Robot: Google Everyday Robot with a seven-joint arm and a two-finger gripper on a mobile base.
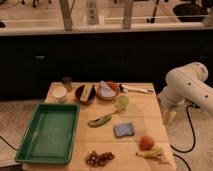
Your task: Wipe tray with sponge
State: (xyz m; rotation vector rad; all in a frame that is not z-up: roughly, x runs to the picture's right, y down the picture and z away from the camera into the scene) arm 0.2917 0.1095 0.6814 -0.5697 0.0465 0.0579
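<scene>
Wiping not yet begun: the gripper (170, 116) hangs just off the tabletop (144, 107), open or closed I cannot tell; it must first fetch the sponge (124, 130).

Glossy plastic tray (47, 132) on matt wooden table (145, 117); pale matt pincer (170, 116) beside its edge.

Wooden table (145, 109); dark cabinets (100, 55); speckled floor (15, 115); windows (40, 12).
</scene>
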